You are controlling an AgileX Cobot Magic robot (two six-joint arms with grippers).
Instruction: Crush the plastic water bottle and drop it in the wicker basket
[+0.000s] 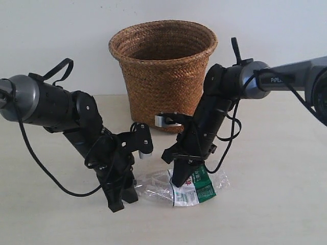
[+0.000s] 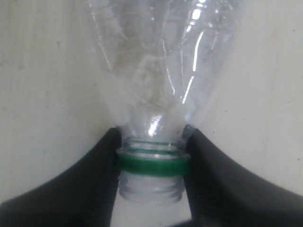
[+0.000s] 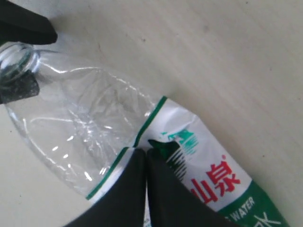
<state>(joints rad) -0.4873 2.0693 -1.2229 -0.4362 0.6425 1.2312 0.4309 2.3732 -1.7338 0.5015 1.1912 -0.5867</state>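
Note:
The plastic water bottle (image 1: pixel 196 190) lies flattened on the table in front of the wicker basket (image 1: pixel 163 71), its white-and-green label crumpled. My left gripper (image 1: pixel 123 200) is shut on the bottle's neck. In the left wrist view its black fingers (image 2: pixel 102 175) clamp either side of the green cap ring (image 2: pixel 151 163), with the clear body (image 2: pixel 156 61) stretching away. My right gripper (image 1: pixel 178 182) is shut, fingers pressed together, and its tips bear down on the label (image 3: pixel 208 165) at mid-bottle. The left gripper's fingertips (image 3: pixel 23 23) show at the neck in the right wrist view.
The basket stands upright at the back centre, close behind both arms. The right arm's small white-and-black wrist camera shows in front of the basket's base. Black cables (image 1: pixel 46 168) loop from both arms over the pale table (image 1: pixel 276 204). A plain wall lies behind.

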